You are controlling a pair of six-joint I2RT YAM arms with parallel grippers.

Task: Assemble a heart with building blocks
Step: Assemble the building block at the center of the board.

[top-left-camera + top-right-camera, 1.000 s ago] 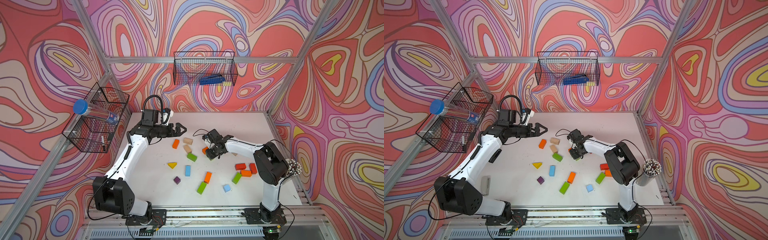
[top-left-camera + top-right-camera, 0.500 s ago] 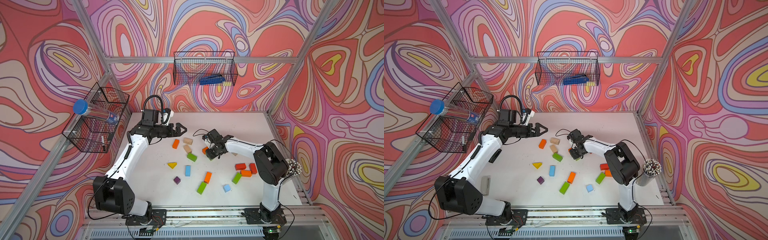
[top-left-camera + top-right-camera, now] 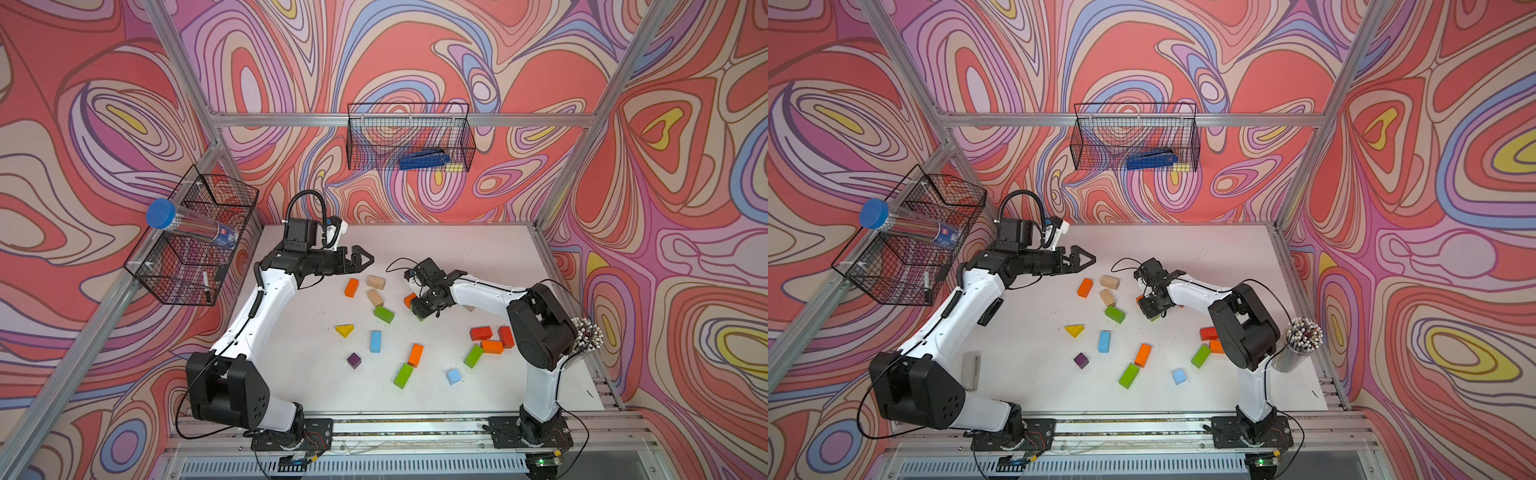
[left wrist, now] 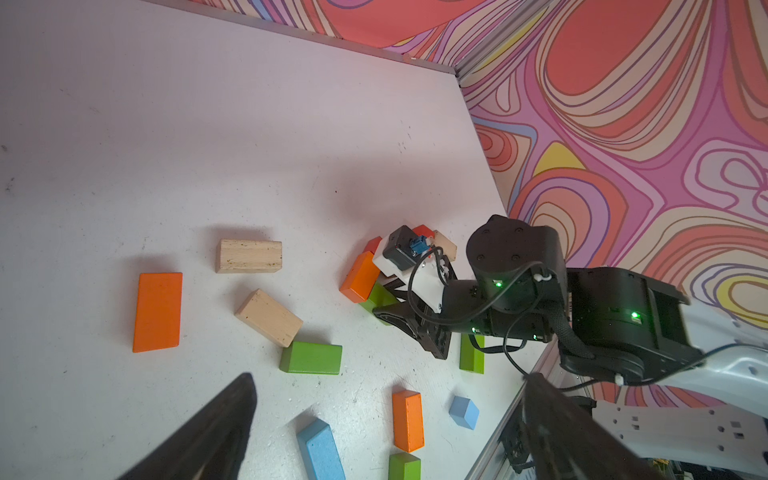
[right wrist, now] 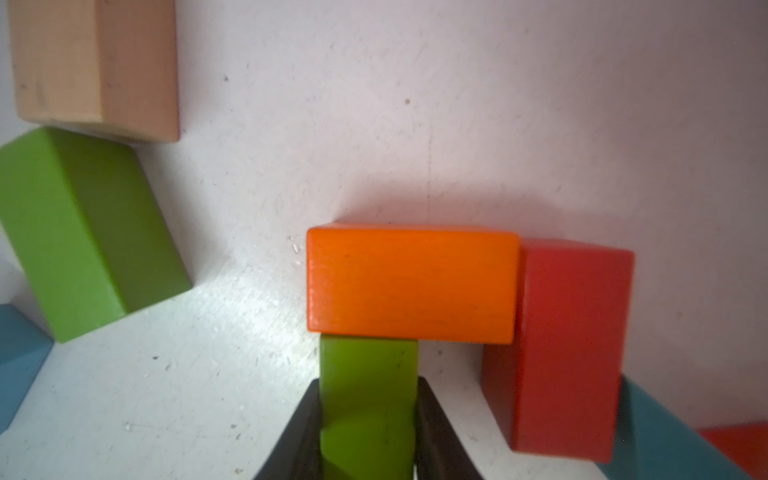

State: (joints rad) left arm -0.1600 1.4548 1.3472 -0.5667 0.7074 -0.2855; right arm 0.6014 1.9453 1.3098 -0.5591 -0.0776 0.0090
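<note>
The right pincer (image 5: pixel 368 384) pinches a green brick (image 5: pixel 368 357). The brick's end butts against the long side of an orange brick (image 5: pixel 411 282), which touches a red brick (image 5: pixel 569 345), mid-counter (image 3: pixel 457 249). The right wrist view shows this grip best; in both top views the pincer covers most of it. The left pincer (image 3: pixel 363 259) hangs spread wide, apart from the bricks. A grey stapler (image 3: pixel 971 370) shows in a top view, beside the left arm.

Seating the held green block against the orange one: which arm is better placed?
Right: the right gripper holds the green block, touching the orange block; the left gripper is open, empty, farther away.
</note>
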